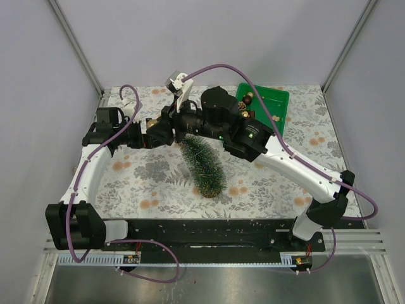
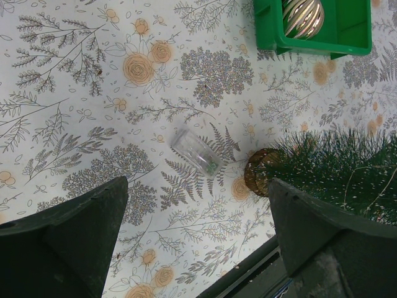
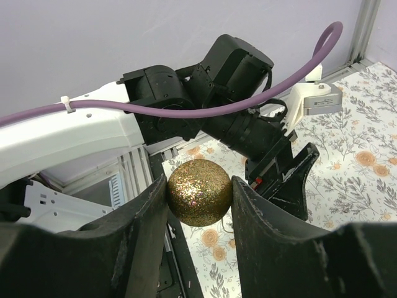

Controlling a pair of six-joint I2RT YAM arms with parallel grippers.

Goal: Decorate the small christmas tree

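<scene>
Right gripper (image 3: 200,186) pinches a gold glitter ball (image 3: 200,194) between both fingers. Left gripper (image 2: 197,186) hangs wide open, holding nothing. The small christmas tree (image 1: 204,163) sits mid-table on the floral cloth (image 2: 124,93). At its 1 o'clock, a green bin (image 1: 277,101) holds a ribbed pale-gold ball (image 2: 303,15).

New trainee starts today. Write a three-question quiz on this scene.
1. True or false: the right gripper is empty.
2. The bin is: A red, B green, C blue.
3. Fill in: the left gripper is ____ (open or shut).
Key: 1 false, it holds a gold ball. 2 B. 3 open.
</scene>
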